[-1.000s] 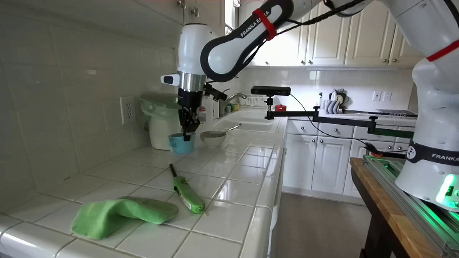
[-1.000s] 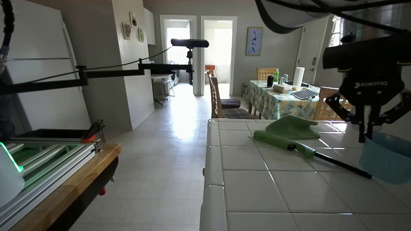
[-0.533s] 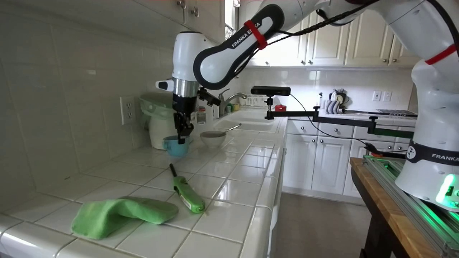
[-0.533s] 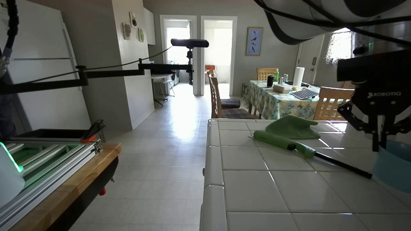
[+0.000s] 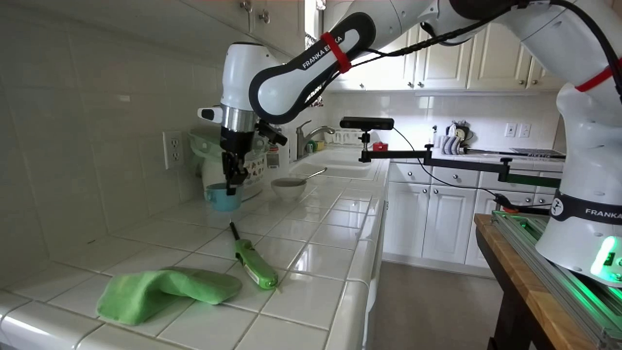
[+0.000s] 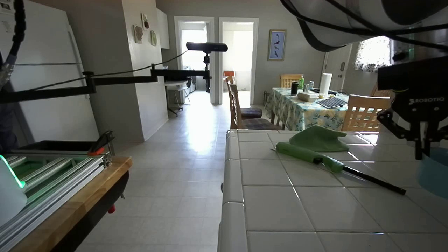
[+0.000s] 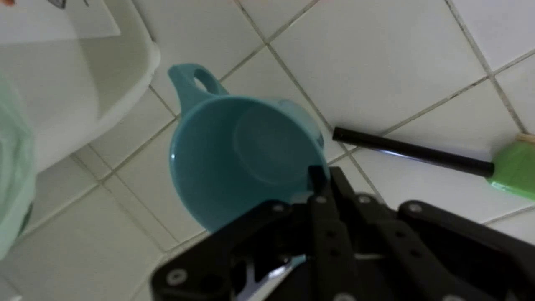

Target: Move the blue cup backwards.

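The blue cup (image 5: pixel 221 198) is a small light-blue cup with a loop handle, upright over the white tiled counter. It shows partly at the right edge of an exterior view (image 6: pixel 435 173). In the wrist view the cup (image 7: pixel 217 154) is seen from above, open side up and empty. My gripper (image 5: pixel 230 188) points down and is shut on the cup's rim. In the wrist view one fingertip is inside the cup and one outside (image 7: pixel 328 173). The gripper also shows in an exterior view (image 6: pixel 422 154). I cannot tell if the cup's base touches the counter.
A green lighter with a black nozzle (image 5: pixel 255 262) lies close to the cup; its nozzle also shows in the wrist view (image 7: pixel 411 151). A green cloth (image 5: pixel 165 291) lies nearer the counter's end. A white bin (image 7: pixel 104 83) and a bowl with a spoon (image 5: pixel 288 188) stand nearby.
The gripper and the blue cup have moved together toward the tiled wall, away from the bowl. More of the white bin behind now shows. The lighter and cloth have not moved.
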You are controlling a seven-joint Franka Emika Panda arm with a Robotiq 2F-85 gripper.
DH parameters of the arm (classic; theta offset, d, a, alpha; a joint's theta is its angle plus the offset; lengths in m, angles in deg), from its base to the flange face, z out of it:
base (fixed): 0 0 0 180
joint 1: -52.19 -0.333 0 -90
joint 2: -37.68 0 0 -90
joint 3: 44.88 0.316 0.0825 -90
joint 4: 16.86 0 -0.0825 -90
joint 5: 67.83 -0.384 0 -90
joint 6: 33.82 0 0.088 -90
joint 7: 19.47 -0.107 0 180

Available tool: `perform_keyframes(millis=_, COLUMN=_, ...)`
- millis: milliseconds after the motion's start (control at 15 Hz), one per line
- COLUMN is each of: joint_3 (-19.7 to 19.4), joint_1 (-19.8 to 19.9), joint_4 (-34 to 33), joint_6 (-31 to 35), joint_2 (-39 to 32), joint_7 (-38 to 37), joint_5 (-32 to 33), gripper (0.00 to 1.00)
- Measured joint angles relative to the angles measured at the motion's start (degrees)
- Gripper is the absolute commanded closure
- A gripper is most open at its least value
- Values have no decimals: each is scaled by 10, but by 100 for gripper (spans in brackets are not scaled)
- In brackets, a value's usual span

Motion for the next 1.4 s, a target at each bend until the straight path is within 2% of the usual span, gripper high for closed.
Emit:
perform_keyframes(millis=733, joint_3=1, joint_1=-16, joint_4=-92, joint_6=-4, joint_2=-73, joint_7=3, joint_5=0, gripper=99)
perform_keyframes(millis=1400, joint_3=6, joint_1=-23, joint_4=-127, joint_6=-25, joint_2=-98, joint_7=23, joint_5=0, gripper=99)
